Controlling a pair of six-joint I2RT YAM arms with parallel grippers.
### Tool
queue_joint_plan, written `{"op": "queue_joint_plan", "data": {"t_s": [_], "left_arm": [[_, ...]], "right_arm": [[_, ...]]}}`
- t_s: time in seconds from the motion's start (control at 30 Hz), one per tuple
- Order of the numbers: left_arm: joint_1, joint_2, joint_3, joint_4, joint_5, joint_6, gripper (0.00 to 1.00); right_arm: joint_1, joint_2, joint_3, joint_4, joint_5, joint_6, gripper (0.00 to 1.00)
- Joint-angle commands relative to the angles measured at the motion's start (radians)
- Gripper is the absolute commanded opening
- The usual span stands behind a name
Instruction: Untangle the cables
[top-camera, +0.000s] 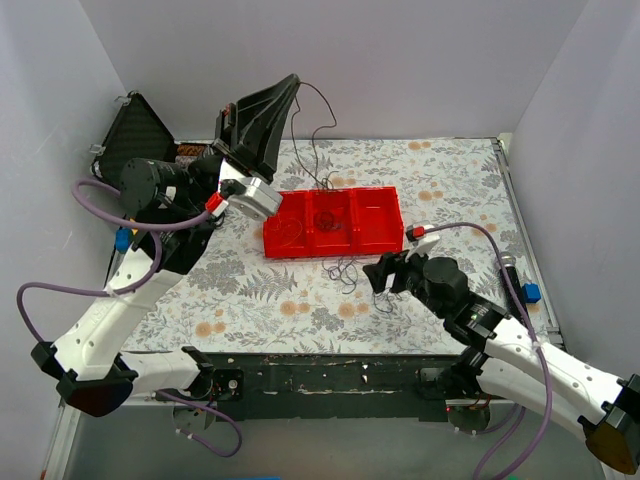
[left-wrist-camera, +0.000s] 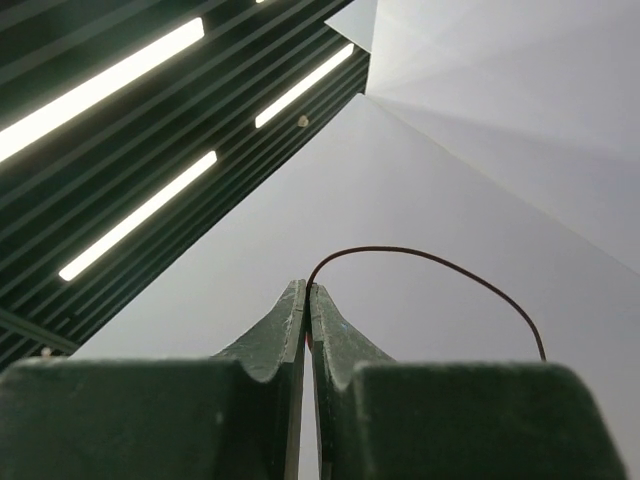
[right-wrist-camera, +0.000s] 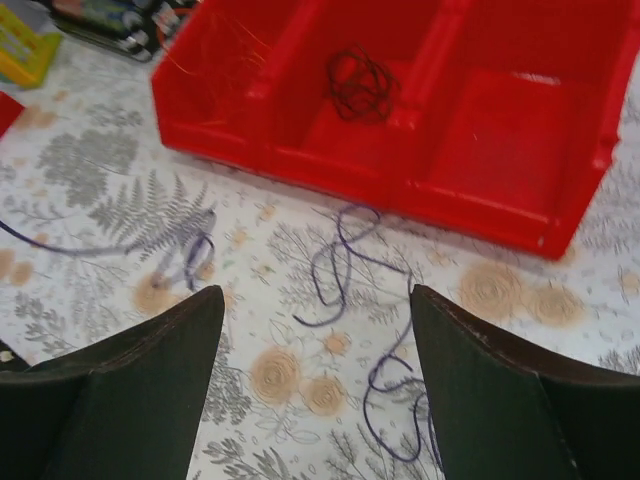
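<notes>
Between the clenched jaws of the left gripper (left-wrist-camera: 308, 300) a brown wire (left-wrist-camera: 430, 262) is sitting pinched, arcing out to the right and dropping away. The arm is holding it high above the floral cloth (top-camera: 250, 300), likely to draw that strand up clear of the rest. The right gripper (right-wrist-camera: 315, 298) is hovering low with jaws spread wide, gripping nothing. A purple wire (right-wrist-camera: 343, 238) is lying in loose loops on the cloth between and just ahead of its fingers, probably the next pick. Beyond, the red tray (right-wrist-camera: 480, 200) is holding a dark clump (right-wrist-camera: 360, 85) in its middle compartment and faint orange strands (right-wrist-camera: 215, 55) in the left-hand one.
</notes>
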Motion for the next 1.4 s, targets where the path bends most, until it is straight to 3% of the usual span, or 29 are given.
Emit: {"op": "queue_joint_plan", "data": {"t_s": [0.0,0.33,0.57,0.87,1.03,1.13,1.2,1.27,1.37], "left_arm": [[-0.005,-0.038,-0.036,-0.038,0.045,-0.019,0.03],[-0.022,-0.039,-0.059,-0.060,0.082,-0.027,0.03],[-0.037,-0.036,-0.060,-0.060,0.082,-0.020,0.02],[-0.057,-0.030,-0.054,-0.060,0.079,0.004,0.02],[-0.067,-0.027,-0.045,-0.060,0.076,0.010,0.02],[-0.073,-0.024,-0.042,-0.060,0.068,0.013,0.02],[-0.076,-0.021,-0.039,-0.060,0.059,0.015,0.02],[-0.077,-0.016,-0.037,-0.054,0.048,0.019,0.01],[-0.079,-0.004,-0.040,0.011,0.018,0.029,0.00]], "right_arm": [[0.000,0.008,0.112,0.153,-0.145,-0.099,0.85],[0.000,0.041,0.101,0.411,-0.372,-0.105,0.88],[0.000,0.107,0.126,0.423,-0.472,-0.102,0.87],[0.000,0.225,0.134,0.529,-0.544,-0.056,0.86],[0.000,0.292,0.103,0.566,-0.426,-0.059,0.81],[0.000,0.334,0.110,0.561,-0.386,-0.069,0.66],[0.000,0.357,0.129,0.539,-0.374,-0.068,0.40],[0.000,0.361,0.141,0.500,-0.351,-0.065,0.02],[0.000,0.322,0.103,0.456,-0.323,-0.062,0.01]]}}
